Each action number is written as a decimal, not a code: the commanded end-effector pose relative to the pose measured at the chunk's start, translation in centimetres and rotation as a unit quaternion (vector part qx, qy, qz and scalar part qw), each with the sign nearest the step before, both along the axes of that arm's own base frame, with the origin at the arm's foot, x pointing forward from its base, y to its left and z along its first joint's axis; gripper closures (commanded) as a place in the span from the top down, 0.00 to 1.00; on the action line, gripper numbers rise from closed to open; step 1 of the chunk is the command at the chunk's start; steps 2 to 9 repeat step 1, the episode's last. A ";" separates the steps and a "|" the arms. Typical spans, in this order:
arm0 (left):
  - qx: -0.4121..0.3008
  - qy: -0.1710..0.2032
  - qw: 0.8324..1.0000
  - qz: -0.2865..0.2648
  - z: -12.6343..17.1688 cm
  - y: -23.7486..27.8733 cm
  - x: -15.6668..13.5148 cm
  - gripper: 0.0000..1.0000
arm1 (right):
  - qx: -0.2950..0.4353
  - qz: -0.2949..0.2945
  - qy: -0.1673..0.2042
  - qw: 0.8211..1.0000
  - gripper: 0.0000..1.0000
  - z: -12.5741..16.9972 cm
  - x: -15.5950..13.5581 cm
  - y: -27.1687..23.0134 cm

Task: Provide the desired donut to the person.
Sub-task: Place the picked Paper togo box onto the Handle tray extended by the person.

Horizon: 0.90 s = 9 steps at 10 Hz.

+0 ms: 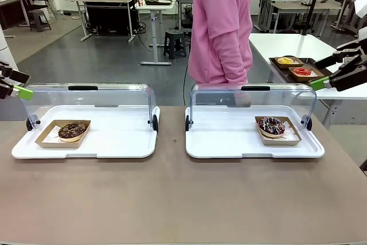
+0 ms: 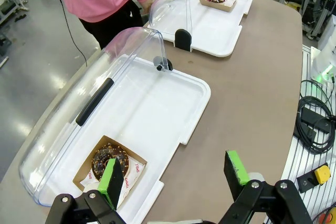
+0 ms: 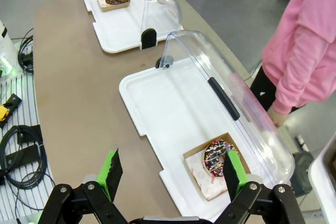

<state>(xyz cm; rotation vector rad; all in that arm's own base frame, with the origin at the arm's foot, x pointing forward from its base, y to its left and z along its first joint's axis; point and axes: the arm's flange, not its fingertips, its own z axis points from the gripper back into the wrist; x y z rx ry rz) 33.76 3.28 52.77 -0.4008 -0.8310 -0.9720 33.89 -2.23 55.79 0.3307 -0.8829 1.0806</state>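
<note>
Bright, even overhead light fills the room. Glare streaks the clear plastic domed lids. Wrist views bend at the edges.

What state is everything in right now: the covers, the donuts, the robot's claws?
Left display tray's clear lid: swung open.
Right display tray's clear lid: swung open.
Chocolate donut: in its cardboard tray, untouched.
Sprinkled donut: in its cardboard tray, untouched.
Left gripper: open, empty, above the table.
Right gripper: open, empty, above the table.
Person: standing across the table.
</note>
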 end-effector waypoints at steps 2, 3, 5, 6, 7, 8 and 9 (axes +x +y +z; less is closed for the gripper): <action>0.000 0.000 1.000 0.003 0.0 0.2 0.0 1.00 | -0.002 0.000 0.001 1.000 1.00 -0.2 0.0 0.1; 0.000 0.000 1.000 0.003 0.0 0.2 0.0 1.00 | -0.002 0.000 0.001 1.000 1.00 -0.2 0.0 0.1; 0.000 0.000 1.000 0.003 0.0 0.2 0.0 1.00 | -0.002 0.000 0.001 1.000 1.00 -0.2 0.0 0.1; 0.000 0.000 1.000 0.003 0.0 0.2 0.0 1.00 | -0.002 0.000 0.001 1.000 1.00 -0.2 0.0 0.1; 0.000 0.000 1.000 0.003 0.0 0.2 0.0 1.00 | -0.002 0.000 0.001 1.000 1.00 -0.2 0.0 0.1; 0.000 0.000 1.000 0.003 0.0 0.2 0.0 1.00 | -0.002 0.000 0.001 1.000 1.00 -0.2 0.0 0.1; 0.000 0.000 1.000 0.003 0.0 0.2 0.0 1.00 | -0.002 0.000 0.001 1.000 1.00 -0.2 0.0 0.1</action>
